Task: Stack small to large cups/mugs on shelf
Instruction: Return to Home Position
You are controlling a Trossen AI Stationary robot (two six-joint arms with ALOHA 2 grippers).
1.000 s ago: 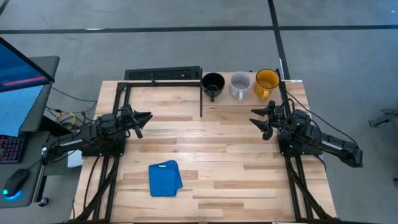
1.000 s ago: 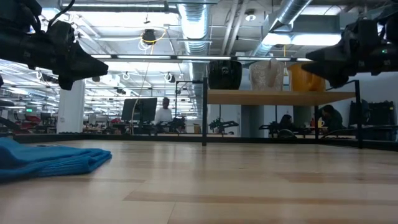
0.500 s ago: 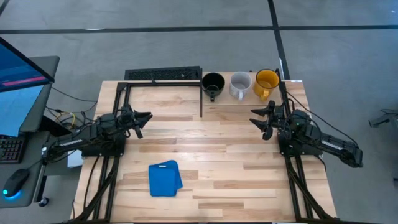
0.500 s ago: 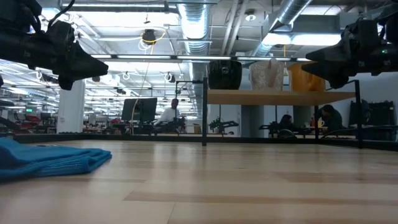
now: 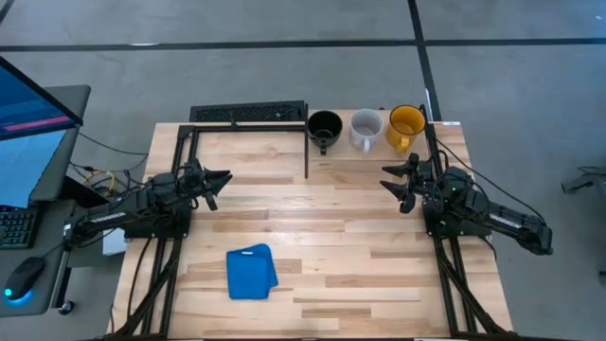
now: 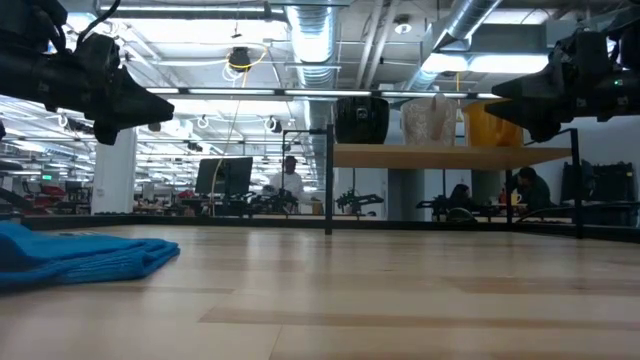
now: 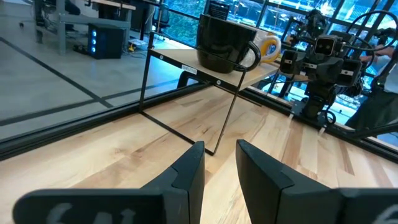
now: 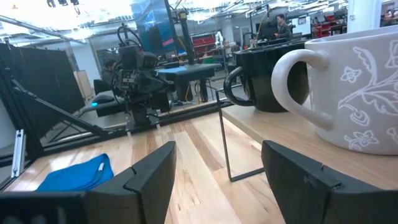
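Black mug [image 5: 325,126], white mug [image 5: 365,129], yellow mug [image 5: 406,122] unchanged on shelf [image 5: 350,154], upper centre-right. Left gripper [image 7: 219,148] narrowly parted, right gripper [image 8: 217,150] wide; both empty, unmoved.

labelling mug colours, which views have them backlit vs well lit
Low view: ceiling lights behind leave the black mug, white mug and yellow mug dim on the shelf, left pincer and right pincer silhouetted. High view: even light, colours clear. Right wrist view: white mug well lit.
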